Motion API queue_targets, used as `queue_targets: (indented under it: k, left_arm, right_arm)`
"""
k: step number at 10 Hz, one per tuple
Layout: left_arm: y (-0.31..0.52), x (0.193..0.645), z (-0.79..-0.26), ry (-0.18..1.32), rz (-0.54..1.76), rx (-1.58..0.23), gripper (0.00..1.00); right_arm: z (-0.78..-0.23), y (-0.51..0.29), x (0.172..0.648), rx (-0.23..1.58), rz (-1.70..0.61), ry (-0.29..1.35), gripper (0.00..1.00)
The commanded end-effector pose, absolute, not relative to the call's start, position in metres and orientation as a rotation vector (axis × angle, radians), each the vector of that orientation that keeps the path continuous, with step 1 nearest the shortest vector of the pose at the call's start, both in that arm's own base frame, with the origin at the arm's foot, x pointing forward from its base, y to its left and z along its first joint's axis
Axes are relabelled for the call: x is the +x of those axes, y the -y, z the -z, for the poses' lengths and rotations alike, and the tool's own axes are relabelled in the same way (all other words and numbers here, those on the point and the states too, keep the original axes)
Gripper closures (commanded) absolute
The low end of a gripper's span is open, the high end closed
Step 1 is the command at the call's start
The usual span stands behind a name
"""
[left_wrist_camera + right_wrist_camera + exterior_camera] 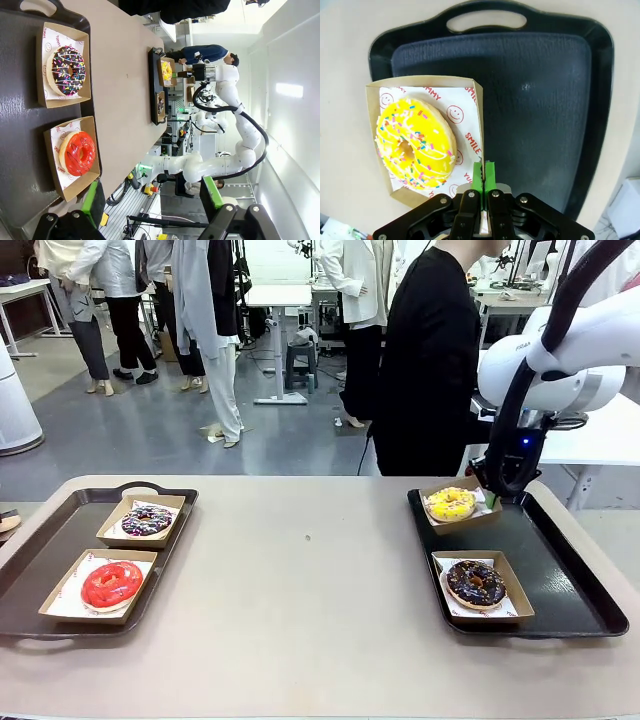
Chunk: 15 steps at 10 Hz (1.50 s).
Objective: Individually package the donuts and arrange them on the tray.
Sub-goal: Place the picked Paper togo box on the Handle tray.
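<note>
The right tool [483,175] is pinched shut on the wall of a brown paper box [479,117] that holds the yellow iced donut [415,145], at the far left corner of the right-hand black tray [560,575]; that box is held slightly raised over the tray. The left tool [150,202] hangs with its green-padded fingers spread wide and nothing between them, off to the side of the left-hand black tray [20,125]. There are four donuts, each in its own box with printed white paper under it, and two trays, one near each side edge of the counter. On the right tray the chocolate donut with sprinkles [475,583] sits nearer the robot's edge, the yellow one is held over the far end. On the left tray the dark purple donut with sprinkles [147,520] is at the far end and the glossy red donut [111,583] at the near end. The counter is a plain beige top, bare between the trays. A person in black [430,360] stands at the far edge; behind lie a grey floor, white tables and other people.
</note>
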State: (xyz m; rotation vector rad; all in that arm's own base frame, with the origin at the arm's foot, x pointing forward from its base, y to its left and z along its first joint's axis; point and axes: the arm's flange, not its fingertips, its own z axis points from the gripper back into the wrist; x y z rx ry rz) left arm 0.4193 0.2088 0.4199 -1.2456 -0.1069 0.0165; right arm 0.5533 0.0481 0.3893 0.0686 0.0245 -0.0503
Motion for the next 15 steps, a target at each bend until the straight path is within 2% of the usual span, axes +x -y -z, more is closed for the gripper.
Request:
queue_targets:
  k: [1,10,11,12,13,14,15]
  left_arm:
    - [-0.209,0.419,-0.421,0.111,-0.016,-1.246,0.00]
    - [-0.209,0.419,-0.421,0.111,-0.016,-1.246,0.00]
    - [-0.209,0.419,-0.421,0.111,-0.016,-1.246,0.00]
    - [-0.209,0.419,-0.421,0.111,-0.016,-1.246,0.00]
    - [-0.209,0.419,-0.421,0.111,-0.016,-1.246,0.00]
    - [-0.209,0.419,-0.421,0.111,-0.016,-1.246,0.00]
    - [-0.209,0.419,-0.421,0.111,-0.016,-1.246,0.00]
  right_arm:
    - [-0.379,-0.045,0.544,0.115,0.043,0.003,0.98]
    - [-0.358,-0.059,0.549,0.076,0.005,0.023,0.98]
    - [-0.359,-0.060,0.548,0.079,-0.006,0.026,0.92]
    - [-0.359,-0.060,0.547,0.080,-0.013,0.031,0.39]
    - [-0.359,-0.060,0.547,0.074,-0.012,0.031,0.32]
    - [-0.359,-0.060,0.547,0.073,-0.011,0.030,0.00]
    - [-0.359,-0.059,0.547,0.073,-0.010,0.027,0.00]
